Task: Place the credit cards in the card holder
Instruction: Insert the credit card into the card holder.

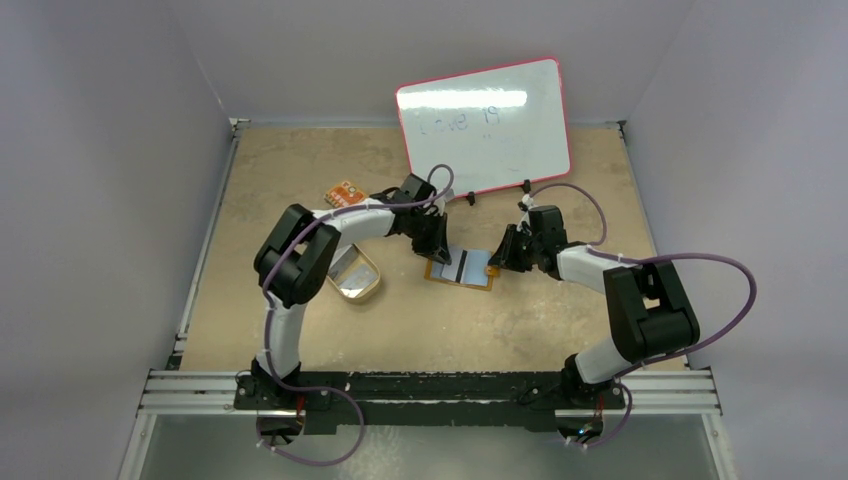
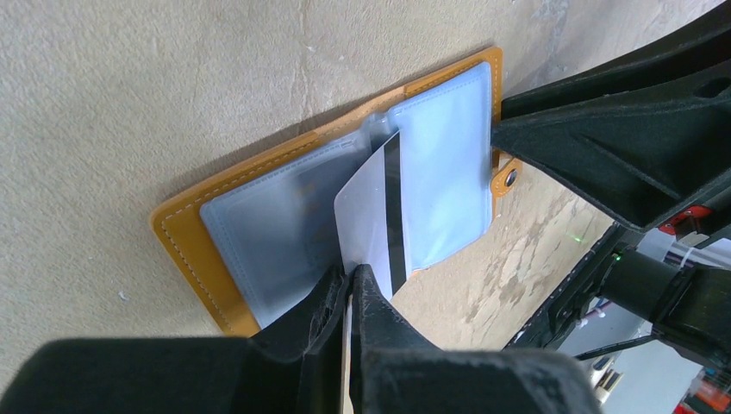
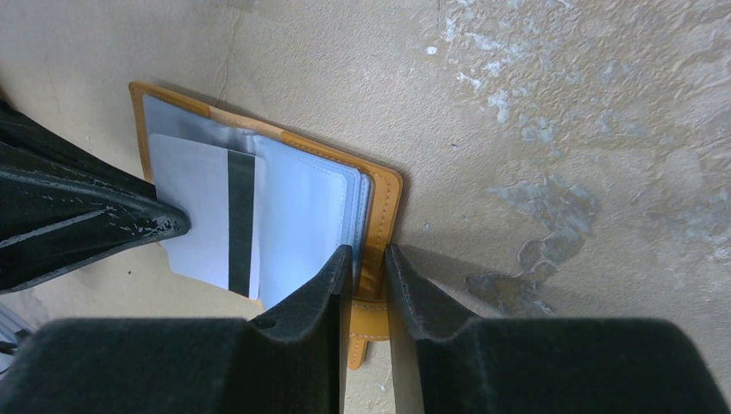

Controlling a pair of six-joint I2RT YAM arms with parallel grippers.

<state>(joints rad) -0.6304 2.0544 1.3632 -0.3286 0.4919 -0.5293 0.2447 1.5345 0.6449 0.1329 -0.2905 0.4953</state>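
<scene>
The counter (image 1: 300, 170) is a tan, mottled board, scuffed with paler patches. The card holder (image 1: 478, 268) lies open on it near the centre of the top view, orange cover down and pale blue-grey pockets up. Left of centre sits a tan oval dish (image 1: 355, 275). Above it, towards the upper left, lies a small orange patterned piece (image 1: 343, 193). A red-edged whiteboard (image 1: 485, 125) stands at the top.

Left arm (image 1: 298, 262) and right arm (image 1: 650, 312): black blocky joint housings are joined by white tubular links. A purple cable (image 1: 752, 292) is looped along each arm. Fingers (image 2: 388, 332) are matte black, wedge-shaped and tapered, with light scuffing seen on the edges.
</scene>
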